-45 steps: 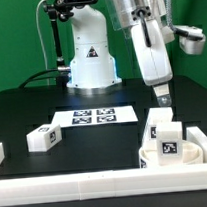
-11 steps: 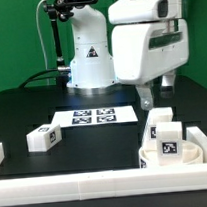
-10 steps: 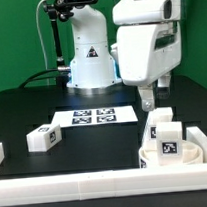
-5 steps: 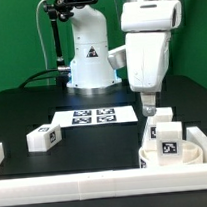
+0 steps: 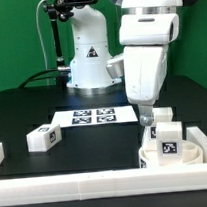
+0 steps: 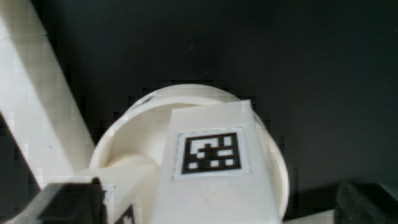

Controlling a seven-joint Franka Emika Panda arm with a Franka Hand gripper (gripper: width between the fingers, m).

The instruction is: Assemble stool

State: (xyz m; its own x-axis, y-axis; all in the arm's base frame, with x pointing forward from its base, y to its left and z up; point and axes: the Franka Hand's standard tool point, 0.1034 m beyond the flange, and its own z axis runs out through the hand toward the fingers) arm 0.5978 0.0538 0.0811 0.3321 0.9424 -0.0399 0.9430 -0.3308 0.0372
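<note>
White seat (image 6: pixel 151 130) seems to have a leg in it already, gripper (image 5: pixel 146 117) hangs over it w/ jaws wide & empty, one leg (image 5: pixel 42 139) loose on tabletop (image 5: pixel 22 107), so assy looks barely begun

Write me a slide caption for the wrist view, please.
Open gripper framing the stool's round white seat, its square tag facing the camera.

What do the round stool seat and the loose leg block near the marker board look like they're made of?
Round seat: probably white plastic, smooth and matte, with even colour, soft shading and no grain. Leg block: seemingly the same white plastic, with crisp, straight edges. The square tag on each looks like a printed paper label, though the frames leave that open.
</note>
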